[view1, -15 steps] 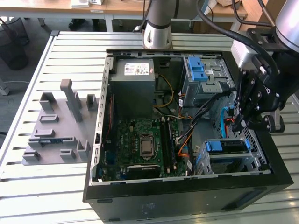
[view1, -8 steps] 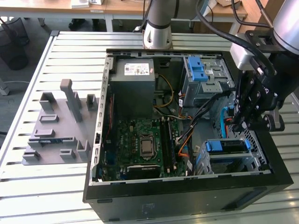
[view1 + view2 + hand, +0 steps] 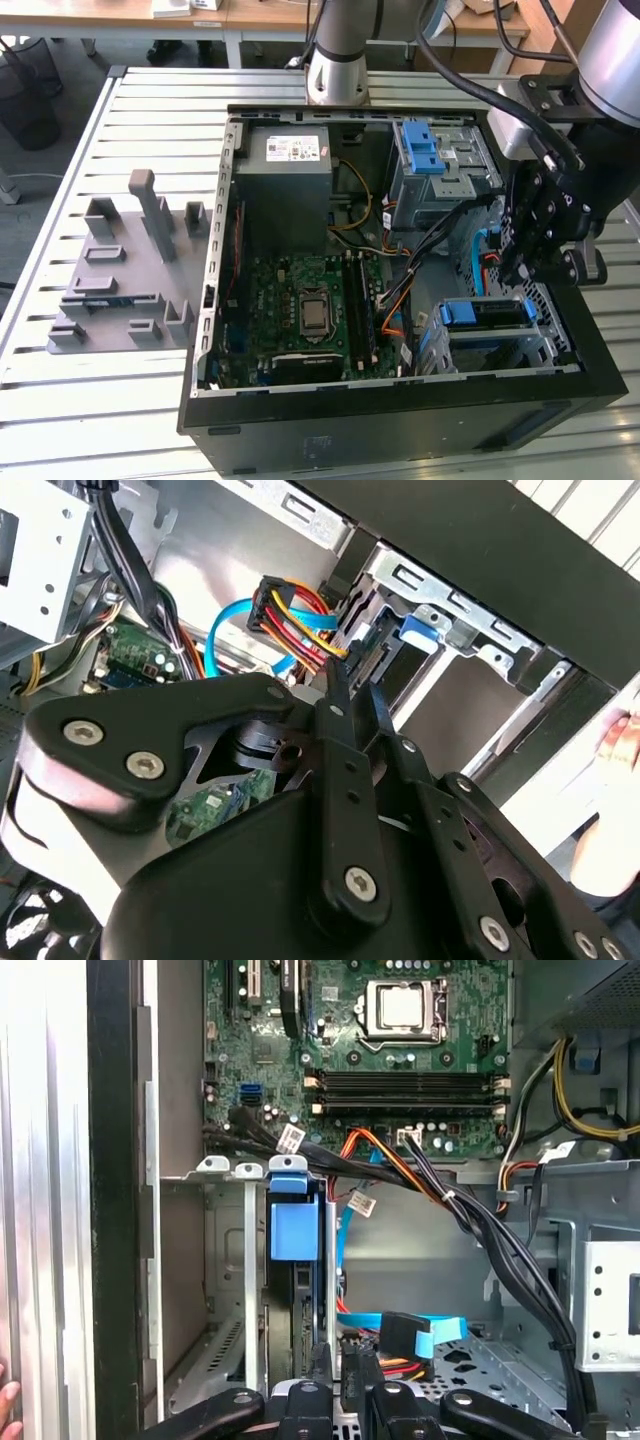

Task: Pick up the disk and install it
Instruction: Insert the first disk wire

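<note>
The disk, silver with a blue carrier bracket, sits in the drive cage at the open computer case's corner on the exterior view's right. In the first wrist view its blue bracket stands on edge between the cage's metal rails. My gripper hangs inside the case just above and beside that cage. Its black fingers are slightly apart with nothing held between them in both wrist views, where the gripper points at the cabled end of the cage. The blue bracket tab lies just beyond the fingertips.
The grey power supply and green motherboard fill the case's left half. A second cage with a blue latch stands at the back. Black, orange and blue cables cross near the gripper. A grey fixture lies outside. A person's hand is at the case's edge.
</note>
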Available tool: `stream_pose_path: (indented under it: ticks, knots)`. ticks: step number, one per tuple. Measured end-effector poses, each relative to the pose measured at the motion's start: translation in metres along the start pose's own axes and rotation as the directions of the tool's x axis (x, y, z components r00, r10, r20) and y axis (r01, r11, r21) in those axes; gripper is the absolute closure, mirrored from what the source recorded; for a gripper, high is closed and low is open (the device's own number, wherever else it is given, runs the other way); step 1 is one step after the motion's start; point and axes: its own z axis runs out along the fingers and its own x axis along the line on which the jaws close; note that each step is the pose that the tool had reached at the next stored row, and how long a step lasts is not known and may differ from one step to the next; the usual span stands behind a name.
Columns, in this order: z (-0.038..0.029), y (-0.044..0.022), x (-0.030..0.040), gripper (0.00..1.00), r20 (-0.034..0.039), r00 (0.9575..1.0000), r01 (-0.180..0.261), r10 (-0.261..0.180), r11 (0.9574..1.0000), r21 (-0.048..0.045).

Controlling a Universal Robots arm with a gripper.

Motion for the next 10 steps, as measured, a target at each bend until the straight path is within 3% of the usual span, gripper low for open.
stream_pose_path:
  ticks: [4,10]
  knots:
    - [0.0008,0.001,0.0001,0.76,0.0003,1.0,0.0,0.0,1.0,0.0081]
    - [-0.0001,0.0022,-0.0001,0.76,0.0004,1.0,-0.001,0.001,1.0,0.0084]
